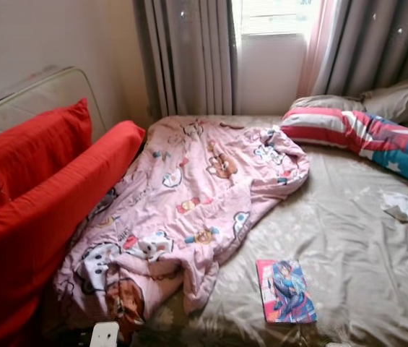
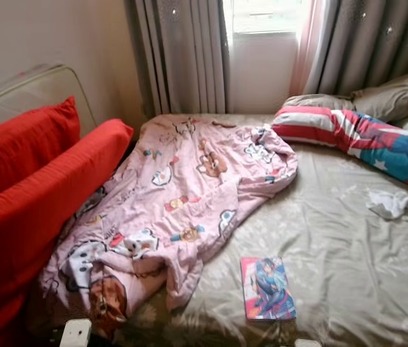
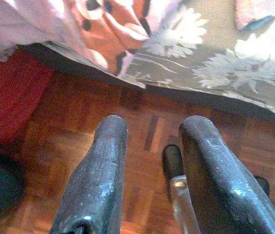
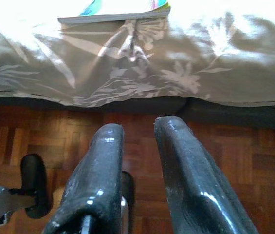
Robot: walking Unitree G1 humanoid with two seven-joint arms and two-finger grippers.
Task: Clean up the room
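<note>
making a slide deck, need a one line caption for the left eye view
Crumpled pink cartoon-print blanket and a colourful illustrated book lying apart on an unmade bed with a grey floral sheet, red cushions alongside.

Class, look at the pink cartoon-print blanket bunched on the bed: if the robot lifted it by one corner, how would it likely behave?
The pink blanket lies in soft folds and creases, so it would probably droop and trail rather than hold shape. It spreads along much of the bed, so one corner would likely lift only part. Its near end hangs by the bed edge and might slide off.

Grey curtains [image 1: 189, 54] by window [image 1: 272, 16]; parquet floor [image 4: 254, 156] below.
</note>
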